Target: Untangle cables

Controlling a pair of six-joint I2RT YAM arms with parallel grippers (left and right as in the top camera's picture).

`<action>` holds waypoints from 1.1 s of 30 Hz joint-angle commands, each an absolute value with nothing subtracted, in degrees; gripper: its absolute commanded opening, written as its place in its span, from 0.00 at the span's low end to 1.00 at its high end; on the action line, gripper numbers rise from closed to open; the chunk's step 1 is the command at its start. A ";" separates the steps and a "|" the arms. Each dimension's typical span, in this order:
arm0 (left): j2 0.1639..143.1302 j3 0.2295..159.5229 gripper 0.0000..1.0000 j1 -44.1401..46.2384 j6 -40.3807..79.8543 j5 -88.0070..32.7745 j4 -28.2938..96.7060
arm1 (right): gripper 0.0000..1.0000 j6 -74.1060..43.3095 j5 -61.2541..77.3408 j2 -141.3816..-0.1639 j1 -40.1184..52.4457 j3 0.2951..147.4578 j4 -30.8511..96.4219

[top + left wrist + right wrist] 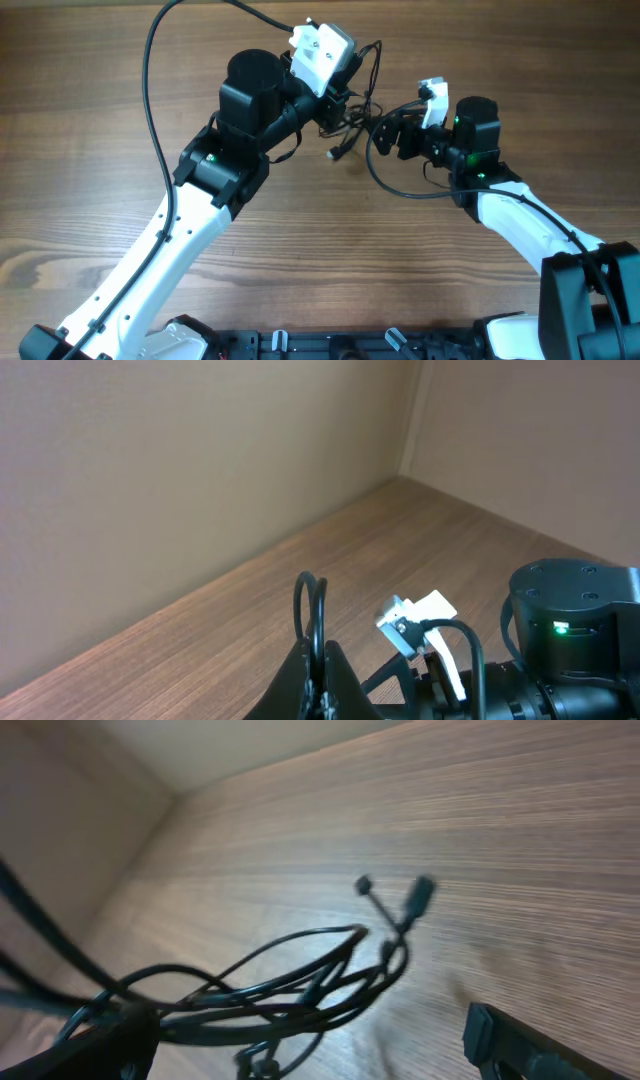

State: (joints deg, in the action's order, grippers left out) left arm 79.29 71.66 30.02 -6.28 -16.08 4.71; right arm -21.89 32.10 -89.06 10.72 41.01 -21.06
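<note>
While the left gripper [318, 672] pinches the cables [300, 985] aloft, the right gripper [400, 133] gapes.

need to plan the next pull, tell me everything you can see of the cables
The cables are several thin black wires bunched in a loose tangle of overlapping loops, seemingly held up off the wooden table. One loop stands up out of the shut left gripper, which pinches them. Two free ends with small dark plugs stick out from the bunch. The open right gripper sits beside it; contact there is unclear.
</note>
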 commanded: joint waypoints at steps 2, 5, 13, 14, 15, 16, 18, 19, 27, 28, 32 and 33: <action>78.65 73.32 0.04 30.15 -5.48 -15.59 4.34 | 0.99 -24.34 28.86 -89.25 10.81 41.95 -21.45; 78.65 73.30 0.04 30.17 -5.48 -15.57 4.34 | 0.99 -30.35 25.41 -89.27 10.83 41.95 -20.36; 78.65 73.32 0.04 30.17 -5.06 -16.03 4.34 | 0.90 -41.45 24.84 -89.27 11.46 41.95 -17.74; 78.63 73.30 0.04 30.17 -5.06 -16.03 4.34 | 0.86 -42.89 24.84 -89.27 11.97 41.95 -16.86; 78.65 73.32 0.04 30.17 -5.08 -15.99 4.34 | 0.84 -43.83 24.82 -89.27 12.47 41.95 -16.16; 78.65 73.30 0.04 30.17 -5.08 -15.99 4.34 | 0.82 -44.18 24.84 -89.27 13.15 41.95 -15.35; 78.65 73.30 0.04 30.15 -5.08 -15.99 4.32 | 0.80 -45.65 24.86 -89.27 14.26 41.95 -14.22; 78.63 73.32 0.04 30.15 -5.06 -15.99 4.32 | 0.80 -46.13 24.82 -89.27 14.87 41.95 -13.82; 78.65 73.32 0.04 30.17 -5.08 -16.01 4.32 | 0.46 -46.87 24.82 -89.27 15.57 41.95 -14.09; 78.65 73.30 0.04 30.17 -5.06 -16.01 4.32 | 0.46 -46.92 24.82 -89.27 15.59 41.95 -14.11; 78.63 73.32 0.04 30.17 -5.06 -16.01 4.32 | 0.43 -48.75 23.42 -89.27 15.59 41.95 -14.02; 78.65 73.30 0.04 30.17 -5.06 -16.03 4.32 | 0.47 -49.52 23.24 -89.27 15.59 41.95 -13.91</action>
